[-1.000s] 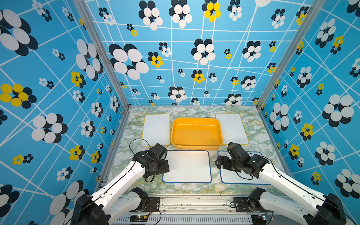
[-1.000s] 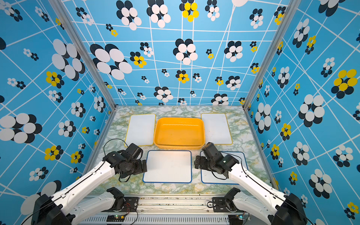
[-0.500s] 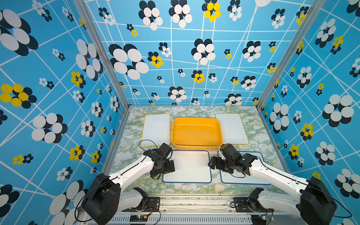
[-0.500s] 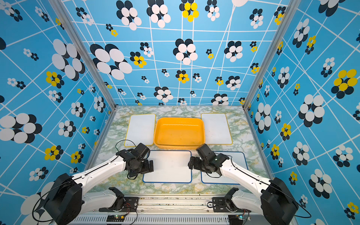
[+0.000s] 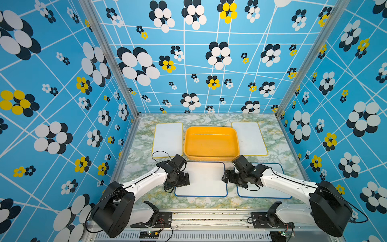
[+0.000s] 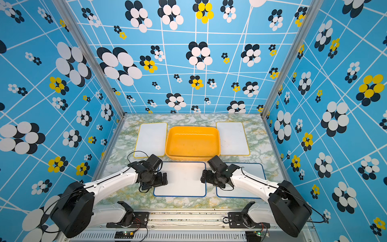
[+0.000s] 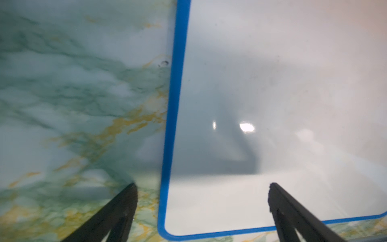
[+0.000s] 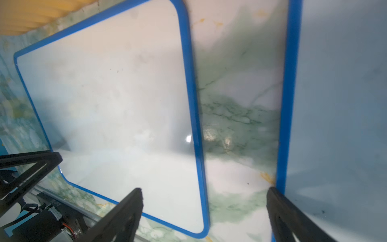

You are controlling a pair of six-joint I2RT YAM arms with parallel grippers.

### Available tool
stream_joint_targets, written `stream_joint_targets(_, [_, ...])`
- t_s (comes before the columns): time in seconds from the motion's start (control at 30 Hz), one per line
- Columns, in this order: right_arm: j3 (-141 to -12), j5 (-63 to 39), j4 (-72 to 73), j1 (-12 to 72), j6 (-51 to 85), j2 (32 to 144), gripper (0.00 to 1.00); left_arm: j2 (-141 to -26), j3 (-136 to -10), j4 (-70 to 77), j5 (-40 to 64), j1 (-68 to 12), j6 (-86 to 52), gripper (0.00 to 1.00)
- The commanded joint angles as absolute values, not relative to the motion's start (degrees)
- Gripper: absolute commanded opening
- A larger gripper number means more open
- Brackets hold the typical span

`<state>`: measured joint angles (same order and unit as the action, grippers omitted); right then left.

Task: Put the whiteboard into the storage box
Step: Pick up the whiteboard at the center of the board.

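In both top views the storage box [image 5: 211,142] sits at the back middle of the counter [image 5: 144,167] and holds nothing; its orange floor is bare. A yellow-rimmed whiteboard [image 5: 167,139] lies flat on each side of it. In front, just short of the box's near rim, lies the middle whiteboard [image 5: 202,179], blue-rimmed, with a second blue-rimmed whiteboard [image 5: 270,188] beside it under the right arm. The left gripper [image 5: 177,180] hangs over one short edge of the middle whiteboard and the right gripper [image 5: 229,177] over the opposite one. No board is lifted.

In the left wrist view the left gripper [image 7: 203,186] is spread wide and holds nothing. The blue rim of the middle whiteboard [image 7: 272,94] runs between its fingers, one over the marble, one over the white face.

In the right wrist view the right gripper [image 8: 204,190] is also spread and empty. It straddles the strip of counter between the two blue-rimmed boards, with a corner of the storage box [image 8: 31,16] showing beyond.

The step in hand looks like the approach to the middle whiteboard, with no grasp made yet. Since it lies flat on the counter, the next move probably calls for working a finger under its rim or tipping one edge up, then carrying it level over the box's flared rim.
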<state>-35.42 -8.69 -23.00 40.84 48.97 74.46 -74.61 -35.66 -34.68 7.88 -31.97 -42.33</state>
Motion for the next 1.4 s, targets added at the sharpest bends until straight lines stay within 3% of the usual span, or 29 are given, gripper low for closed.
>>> stream_joint_targets(0.0, [-35.0, -9.8, -22.3, 41.9, 50.0, 75.7, 0.94, -79.8, -32.4, -28.3, 15.8, -32.2, -40.5, 1.00])
stream_joint_targets(0.67, [-33.5, -13.1, -19.1, 45.4, 49.8, 81.3, 0.89, -86.1, -25.2, -16.2, 33.2, -31.3, -45.3, 0.99])
stream_joint_targets(0.93, [-33.4, -15.3, -16.7, 45.7, 49.0, 82.0, 0.89, -83.3, -24.1, -13.9, 38.5, -31.4, -46.4, 0.97])
stream_joint_targets(1.17, [-34.4, -15.3, -17.0, 46.1, 48.1, 82.9, 0.89, -80.3, -27.4, -28.8, 30.0, -31.4, -42.7, 0.97])
stream_joint_targets(1.37, [-35.4, -14.0, -18.7, 46.1, 47.3, 82.2, 0.88, -84.5, -32.1, -39.3, 18.4, -32.4, -41.7, 1.00])
